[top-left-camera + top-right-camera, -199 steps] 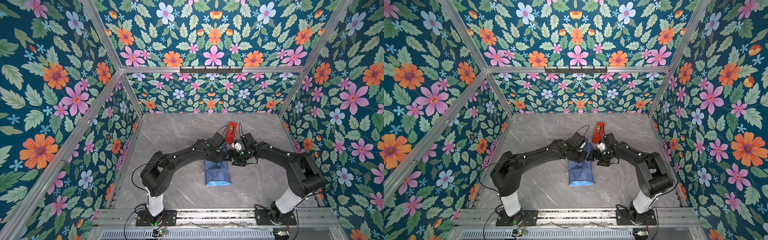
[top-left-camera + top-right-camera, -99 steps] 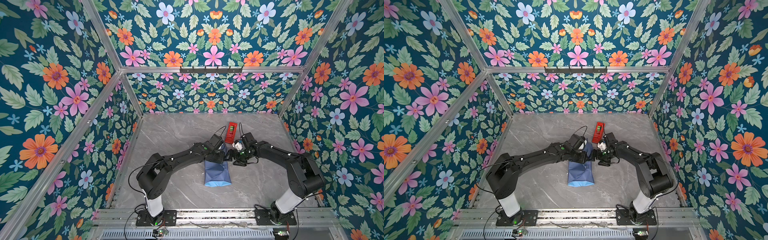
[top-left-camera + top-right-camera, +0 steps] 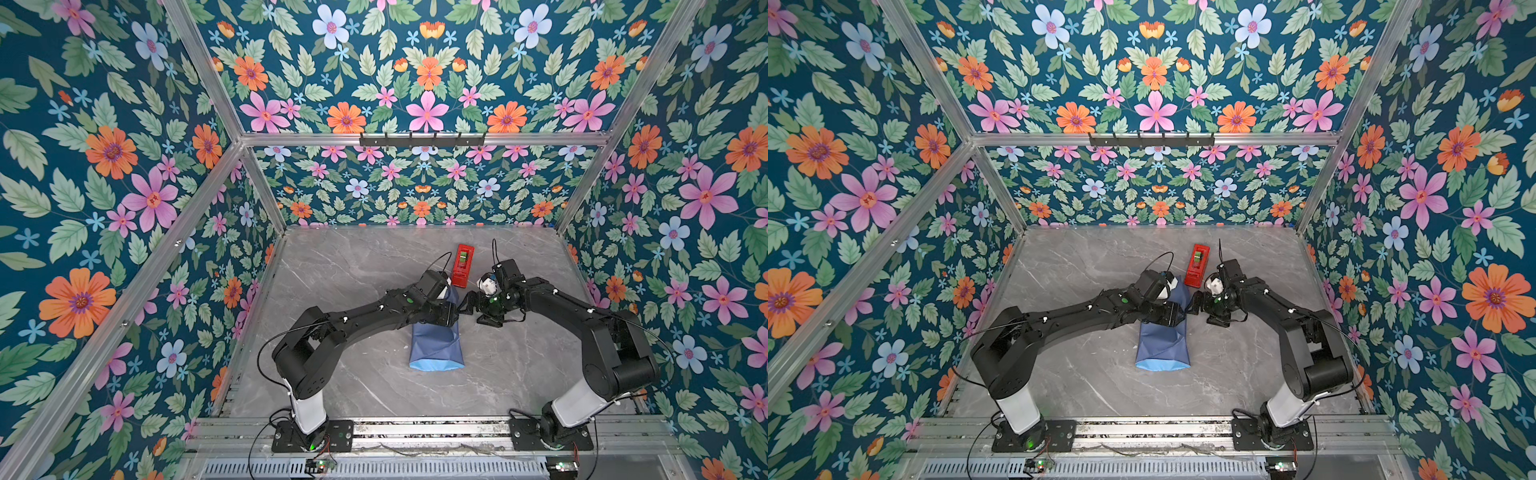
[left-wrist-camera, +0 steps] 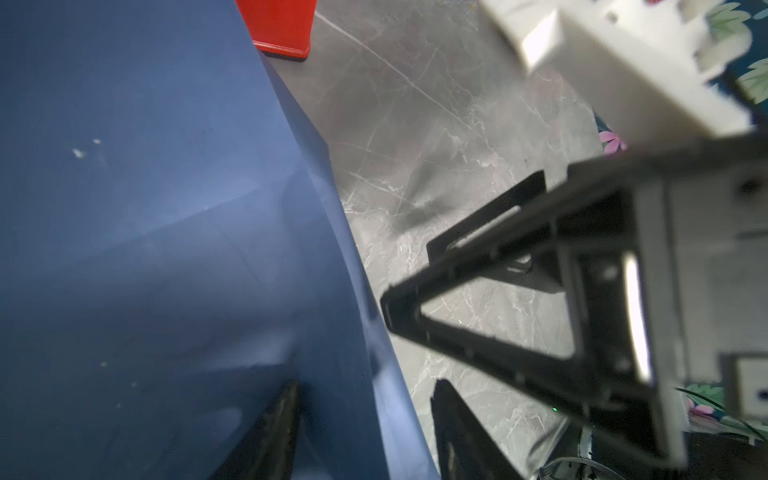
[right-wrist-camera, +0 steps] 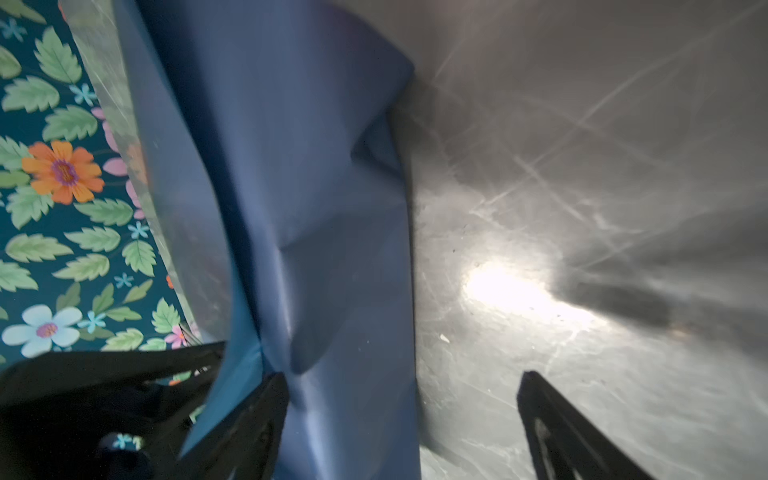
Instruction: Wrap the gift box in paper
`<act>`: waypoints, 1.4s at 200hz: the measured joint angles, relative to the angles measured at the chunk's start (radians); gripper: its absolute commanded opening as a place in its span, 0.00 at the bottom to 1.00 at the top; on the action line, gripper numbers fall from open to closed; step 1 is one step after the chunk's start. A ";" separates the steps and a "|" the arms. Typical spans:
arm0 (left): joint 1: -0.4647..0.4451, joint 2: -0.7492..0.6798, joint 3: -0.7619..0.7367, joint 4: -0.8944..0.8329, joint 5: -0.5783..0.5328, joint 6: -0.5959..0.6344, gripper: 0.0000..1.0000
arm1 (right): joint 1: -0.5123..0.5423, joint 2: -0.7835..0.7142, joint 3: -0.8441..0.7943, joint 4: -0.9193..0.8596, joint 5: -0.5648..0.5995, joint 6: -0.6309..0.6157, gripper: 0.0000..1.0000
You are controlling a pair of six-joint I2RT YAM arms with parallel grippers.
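Note:
The paper (image 3: 436,347) (image 3: 1163,347) lies folded into a slate-blue bundle at mid-table, its light blue face showing at the near end. The gift box is hidden. My left gripper (image 3: 452,313) (image 4: 365,432) hovers at the bundle's far right corner, open, with the paper's (image 4: 166,249) edge loose between its fingers (image 4: 266,436). My right gripper (image 3: 465,302) (image 5: 407,432) faces it from the right, open wide. One of its fingers (image 5: 257,424) sits against the paper (image 5: 324,208); its second finger stands over bare table.
A red tape dispenser (image 3: 462,260) (image 3: 1197,261) (image 4: 282,29) stands just behind both grippers. The grey marble table (image 3: 353,270) is fenced by floral walls. The right arm's black finger frame (image 4: 498,299) fills much of the left wrist view.
My left gripper has gone from shut to open, letting go of the paper. The right gripper has stayed open and moved a little to the right.

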 measured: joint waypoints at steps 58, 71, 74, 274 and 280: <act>0.000 -0.005 -0.005 0.013 0.009 -0.001 0.68 | -0.003 0.025 0.060 0.018 0.002 0.029 0.89; -0.001 -0.006 -0.005 0.014 0.010 0.000 0.71 | -0.003 0.027 0.062 0.030 -0.005 0.036 0.89; -0.001 -0.006 -0.005 0.014 0.011 0.000 0.71 | -0.003 0.027 0.062 0.033 -0.008 0.039 0.89; -0.001 -0.062 0.006 -0.077 -0.017 0.003 0.76 | 0.043 0.066 -0.083 0.195 -0.108 0.063 0.80; -0.001 -0.071 0.007 -0.081 -0.023 0.003 0.76 | 0.043 0.065 -0.087 0.201 -0.108 0.064 0.79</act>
